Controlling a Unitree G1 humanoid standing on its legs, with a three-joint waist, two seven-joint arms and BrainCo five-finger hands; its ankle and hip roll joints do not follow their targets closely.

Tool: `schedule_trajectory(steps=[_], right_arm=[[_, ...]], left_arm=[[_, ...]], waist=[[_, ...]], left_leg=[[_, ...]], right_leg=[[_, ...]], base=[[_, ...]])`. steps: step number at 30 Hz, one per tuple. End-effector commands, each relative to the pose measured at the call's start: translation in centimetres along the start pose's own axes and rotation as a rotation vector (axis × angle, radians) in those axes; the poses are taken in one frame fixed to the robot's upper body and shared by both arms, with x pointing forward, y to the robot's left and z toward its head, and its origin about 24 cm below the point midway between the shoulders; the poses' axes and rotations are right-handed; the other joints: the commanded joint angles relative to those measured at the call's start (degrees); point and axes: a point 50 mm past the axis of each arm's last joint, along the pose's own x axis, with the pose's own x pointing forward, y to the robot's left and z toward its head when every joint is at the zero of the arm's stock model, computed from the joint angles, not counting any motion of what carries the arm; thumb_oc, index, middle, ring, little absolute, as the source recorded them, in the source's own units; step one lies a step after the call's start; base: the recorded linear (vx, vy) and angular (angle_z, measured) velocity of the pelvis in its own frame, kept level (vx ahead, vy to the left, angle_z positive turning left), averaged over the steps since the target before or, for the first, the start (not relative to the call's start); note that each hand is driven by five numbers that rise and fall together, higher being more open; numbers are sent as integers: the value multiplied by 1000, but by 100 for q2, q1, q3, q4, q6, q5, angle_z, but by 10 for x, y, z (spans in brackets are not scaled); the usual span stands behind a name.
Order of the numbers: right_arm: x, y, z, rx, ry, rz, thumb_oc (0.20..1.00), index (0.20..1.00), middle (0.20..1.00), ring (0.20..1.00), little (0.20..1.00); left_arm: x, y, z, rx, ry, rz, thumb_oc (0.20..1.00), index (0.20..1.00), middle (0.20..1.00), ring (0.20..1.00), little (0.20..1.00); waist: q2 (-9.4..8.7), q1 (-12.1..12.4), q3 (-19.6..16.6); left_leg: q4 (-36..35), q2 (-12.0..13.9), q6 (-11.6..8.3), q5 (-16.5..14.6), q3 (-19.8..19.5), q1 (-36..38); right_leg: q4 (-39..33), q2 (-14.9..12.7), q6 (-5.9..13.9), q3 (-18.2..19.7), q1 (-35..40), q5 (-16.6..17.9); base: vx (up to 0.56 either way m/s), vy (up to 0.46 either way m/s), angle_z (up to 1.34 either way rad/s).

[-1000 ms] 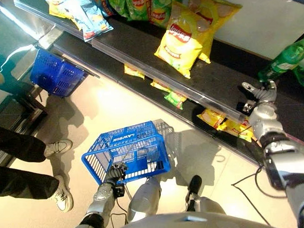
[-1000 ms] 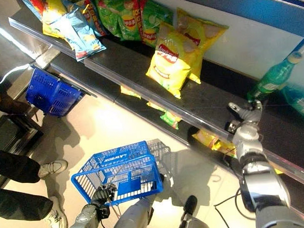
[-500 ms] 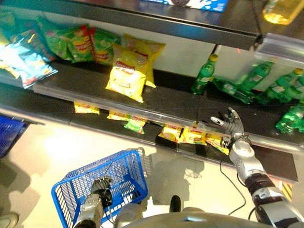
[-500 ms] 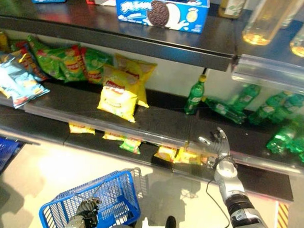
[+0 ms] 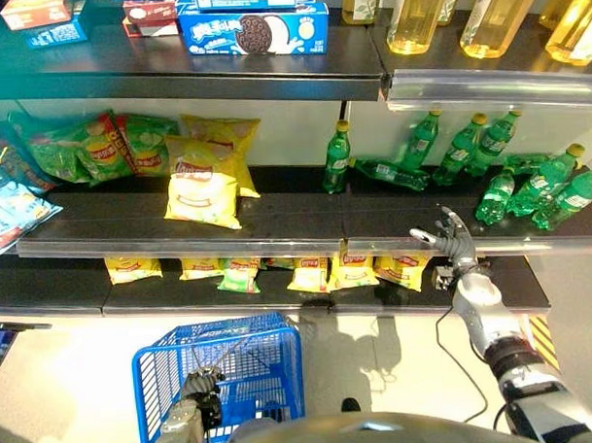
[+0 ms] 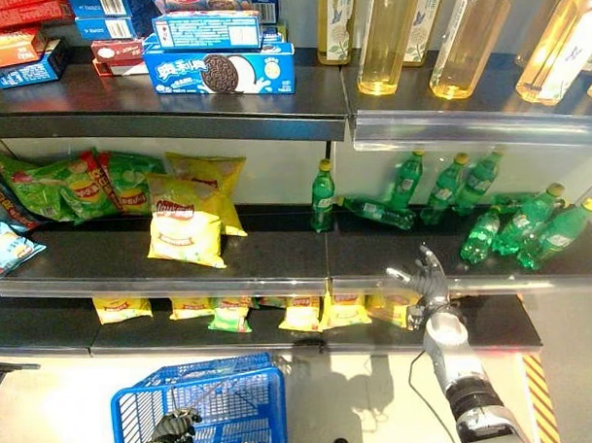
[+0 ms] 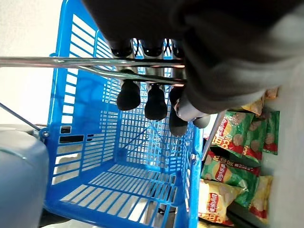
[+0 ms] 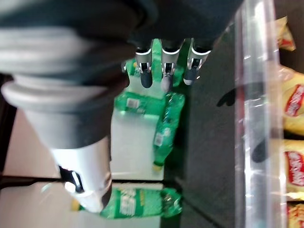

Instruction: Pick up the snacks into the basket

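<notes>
A blue wire basket [image 5: 267,373] hangs low in front of the shelves, and nothing lies in it. My left hand [image 5: 192,404] is shut on its metal handle [image 7: 95,62], fingers [image 7: 155,100] curled over the bar. Yellow chip bags [image 5: 205,181] and green chip bags [image 5: 99,151] lean on the middle shelf. Small snack packets [image 5: 307,272] lie in a row on the lower shelf. My right hand [image 5: 451,247] is open at the middle shelf's front edge, fingers [image 8: 164,71] straight, with nothing in it, just above the rightmost packets.
Green bottles [image 5: 469,162] stand and lie on the middle shelf right of the chips, close behind my right hand. A clear rail [image 8: 254,95] runs along that shelf's edge. Cookie boxes [image 5: 255,33] and yellow drink bottles [image 5: 444,17] fill the top shelf.
The camera has swung up and round, so the shelves now face me level. My right hand stays open at the shelf edge. My left hand keeps hold of the basket handle.
</notes>
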Motion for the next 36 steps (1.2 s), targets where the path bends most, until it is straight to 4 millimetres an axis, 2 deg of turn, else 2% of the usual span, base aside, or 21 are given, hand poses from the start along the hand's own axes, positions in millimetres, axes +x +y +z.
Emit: schedule_trajectory(steps=[1, 2, 4, 6, 8, 11, 12, 13, 14, 16, 17, 19, 20, 22, 23, 24, 28, 36], right_arm=[[23, 16, 61, 57, -203, 51, 1000, 1000, 1000, 1000, 1000], [25, 21, 65, 53, -208, 63, 1000, 1000, 1000, 1000, 1000], [29, 24, 71, 42, -220, 75, 1000, 1000, 1000, 1000, 1000], [31, 24, 81, 17, -244, 85, 1000, 1000, 1000, 1000, 1000], [31, 25, 86, -8, -265, 109, 1000, 1000, 1000, 1000, 1000], [31, 23, 88, -28, -271, 118, 1000, 1000, 1000, 1000, 1000], [31, 24, 95, -33, -294, 138, 1000, 1000, 1000, 1000, 1000], [31, 24, 95, -33, -294, 138, 1000, 1000, 1000, 1000, 1000], [32, 21, 98, -37, -303, 136, 1000, 1000, 1000, 1000, 1000], [34, 19, 110, -34, -331, 129, 1000, 1000, 1000, 1000, 1000], [36, 18, 113, -38, -337, 120, 1000, 1000, 1000, 1000, 1000], [41, 15, 116, -37, -328, 87, 1000, 1000, 1000, 1000, 1000], [44, 11, 119, -28, -324, 51, 1000, 1000, 1000, 1000, 1000], [46, 12, 120, -3, -319, 34, 1000, 1000, 1000, 1000, 1000], [48, 13, 119, 12, -308, 28, 1000, 1000, 1000, 1000, 1000], [50, 17, 121, 30, -305, 24, 1000, 1000, 1000, 1000, 1000], [60, 8, 128, 100, -266, -81, 1000, 1000, 1000, 1000, 1000], [68, -10, 126, 108, -199, -170, 1000, 1000, 1000, 1000, 1000]], left_arm=[[4, 11, 21, 77, -63, -5, 200, 200, 200, 200, 200], [4, 12, 22, 76, -68, -3, 200, 200, 200, 200, 200], [5, 11, 27, 82, -84, -10, 200, 200, 200, 200, 200], [7, 10, 36, 95, -102, -18, 200, 200, 200, 200, 200], [8, 5, 42, 102, -118, -29, 200, 200, 200, 200, 200], [7, 1, 40, 78, -119, -36, 200, 200, 200, 200, 200], [6, -6, 36, 59, -121, -62, 200, 200, 200, 200, 200], [5, -6, 36, 59, -121, -62, 200, 200, 200, 200, 200], [5, -10, 37, 47, -130, -77, 200, 200, 200, 200, 200], [6, -15, 46, 3, -161, -82, 200, 200, 200, 200, 200], [6, -17, 47, 1, -164, -84, 200, 200, 200, 200, 200], [6, -18, 44, 3, -153, -88, 200, 200, 200, 200, 200], [5, -18, 45, -7, -160, -83, 200, 200, 200, 200, 200], [5, -18, 44, -2, -157, -74, 200, 200, 200, 200, 200], [4, -18, 41, -2, -153, -78, 200, 200, 200, 200, 200], [4, -16, 40, -3, -147, -75, 200, 200, 200, 200, 200], [6, -17, 50, 14, -176, -73, 200, 200, 200, 200, 200], [6, -17, 64, 22, -226, -73, 200, 200, 200, 200, 200]], waist=[[-125, 29, 268], [-137, 42, 279], [-143, -1, 283], [-207, -98, 268], [-193, -103, 235], [-128, -96, 150], [-104, -78, 210], [-97, -90, 209], [-74, -48, 313], [-87, 75, 561], [-100, 131, 616], [-78, 183, 633], [34, 247, 669], [70, 324, 725], [67, 329, 705], [69, 318, 731], [14, 323, 754], [-83, 402, 860]], left_leg=[[469, -211, 336, -830, -152, 242], [364, -222, 320, -851, -143, 386], [193, -256, 272, -861, -226, 539], [195, -320, 203, -873, -386, 486], [308, -320, 122, -917, -513, 404], [529, -278, 44, -1043, -568, 360], [1529, -269, -205, -1209, -590, 30], [1571, -265, -206, -1231, -602, 9], [2056, -265, -315, -1062, -620, -249], [2819, -425, -530, -675, -873, -763], [2899, -479, -538, -654, -936, -889], [2318, -291, -496, -682, -875, -1118], [1704, -66, -473, -396, -872, -1232], [1278, 40, -462, -78, -968, -1328], [1323, 6, -403, -250, -989, -1258], [1192, 6, -373, -169, -988, -1225], [946, -25, -292, -183, -918, -1172], [1028, -88, -217, -304, -896, -1203]], right_leg=[[1505, -383, 537, -189, -720, 381], [1322, -438, 495, -381, -799, 363], [716, -328, 413, -540, -800, 168], [-88, -88, 287, -293, -752, 208], [-224, -75, 227, -183, -681, 236], [-166, -35, 127, -218, -615, 166], [-202, -50, -23, -398, -368, 7], [-202, -48, -24, -411, -366, 5], [-212, -94, -60, -484, -267, -15], [-247, -160, -165, -579, -173, 7], [-273, -174, -171, -613, -149, -37], [-273, -142, -175, -645, -136, -146], [-236, -20, -148, -660, -140, -222], [-113, 85, -189, -611, -161, -305], [-4, 80, -178, -603, -209, -365], [51, 105, -192, -644, -293, -333], [20, 42, -164, -660, -475, -307], [-5, -53, -81, -599, -508, -272]], base=[[141, 40, -8], [211, -14, 0], [219, -73, 16], [167, -144, 29], [160, -157, 61], [238, -219, 68], [192, -224, 68], [203, -276, 60], [12, -128, 54], [-14, -193, 54], [15, -163, 18], [99, -85, 8], [118, -25, 15], [100, -29, 23], [47, -15, 8], [17, 25, -20], [16, 66, -10], [19, 44, 3]])
